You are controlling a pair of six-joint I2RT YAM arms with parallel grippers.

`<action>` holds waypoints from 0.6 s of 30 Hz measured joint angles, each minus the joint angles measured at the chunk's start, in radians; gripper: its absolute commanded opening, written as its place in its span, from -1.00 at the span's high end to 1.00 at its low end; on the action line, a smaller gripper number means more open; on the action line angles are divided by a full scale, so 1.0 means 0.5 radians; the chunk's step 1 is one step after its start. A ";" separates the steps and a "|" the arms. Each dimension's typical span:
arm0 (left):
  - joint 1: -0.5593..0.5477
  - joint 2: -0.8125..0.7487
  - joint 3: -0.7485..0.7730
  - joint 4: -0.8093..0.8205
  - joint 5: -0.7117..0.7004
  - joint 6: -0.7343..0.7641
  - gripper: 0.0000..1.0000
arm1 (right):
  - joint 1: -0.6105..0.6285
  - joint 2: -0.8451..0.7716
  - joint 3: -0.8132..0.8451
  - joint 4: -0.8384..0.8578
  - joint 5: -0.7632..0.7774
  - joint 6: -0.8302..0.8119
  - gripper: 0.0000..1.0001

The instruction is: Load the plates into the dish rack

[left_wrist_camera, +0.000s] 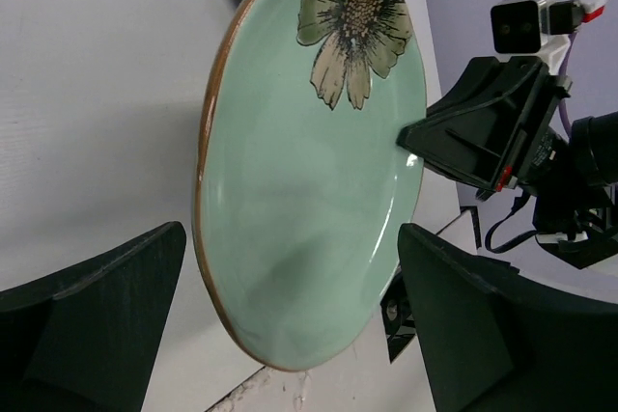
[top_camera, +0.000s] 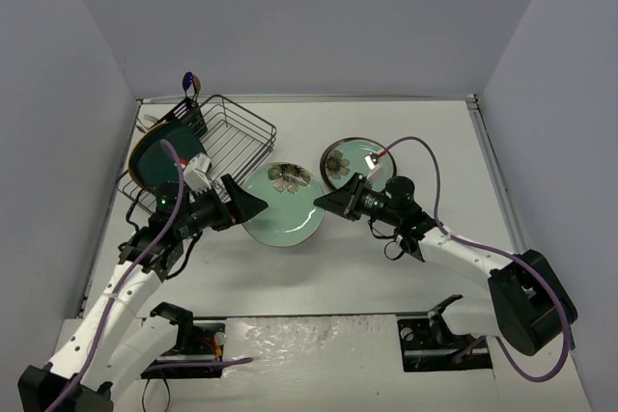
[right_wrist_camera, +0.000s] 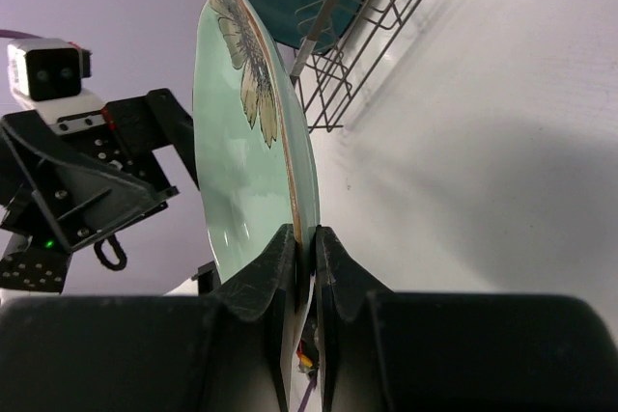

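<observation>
Mid-frame, the right claw (right_wrist_camera: 301, 238) is pinching the green plate (top_camera: 282, 209) by its thin rim; the spread left claw (top_camera: 249, 204) is probably about to close on it and take it over.

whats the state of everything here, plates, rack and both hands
held flower plate, pinched at its rim by the right hand, not in the dish rack
second flower plate, lying flat on the table
dark teal plate, standing in the dish rack
dish rack, most dividers unfilled
left hand, open, a finger on each side of the held flower plate
right hand, shut on the held flower plate
</observation>
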 measured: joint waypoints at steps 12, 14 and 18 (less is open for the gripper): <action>-0.097 0.063 0.003 0.116 -0.106 -0.063 0.46 | 0.000 -0.038 0.000 0.113 -0.060 0.032 1.00; -0.097 0.059 0.003 0.137 -0.110 -0.082 0.99 | 0.000 -0.039 0.000 0.120 -0.063 0.035 1.00; -0.094 0.021 0.008 0.194 -0.099 -0.136 1.00 | -0.009 -0.042 0.000 0.115 -0.053 0.033 0.93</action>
